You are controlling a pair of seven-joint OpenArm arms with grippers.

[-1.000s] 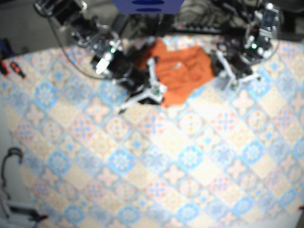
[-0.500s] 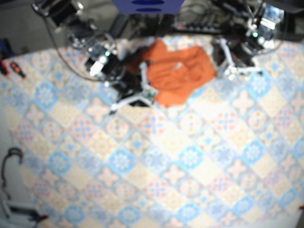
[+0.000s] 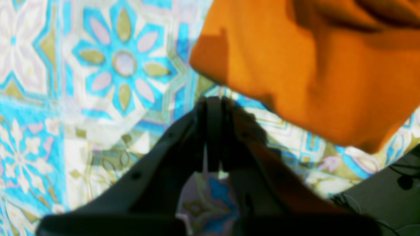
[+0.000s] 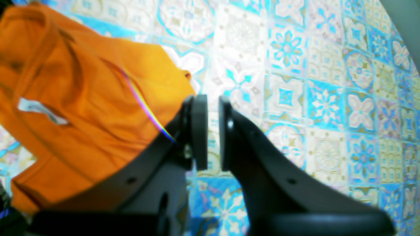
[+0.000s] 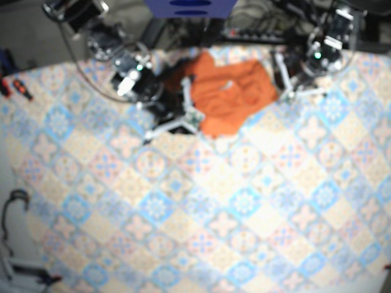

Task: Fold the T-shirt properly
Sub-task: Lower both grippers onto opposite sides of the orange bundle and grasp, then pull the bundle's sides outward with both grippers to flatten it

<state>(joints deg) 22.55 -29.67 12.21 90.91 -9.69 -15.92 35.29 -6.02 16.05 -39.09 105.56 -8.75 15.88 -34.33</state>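
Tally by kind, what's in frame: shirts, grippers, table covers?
orange T-shirt: 1
grippers: 2, the left gripper and the right gripper
patterned tablecloth: 1
Total: 4

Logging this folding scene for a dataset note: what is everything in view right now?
T-shirt: one, orange, crumpled near the top of the base view, between the arms.
Label: one, white, on the shirt.
Tablecloth: one, blue-and-cream tile pattern, covering the table.
Red-handled items: two, red and black, left edge of the base view; too blurred to identify.
Blue panel: one, top centre.
Left gripper: one, dark, shut, empty, beside the shirt's edge.
Right gripper: one, dark, slightly open, empty, beside the shirt.
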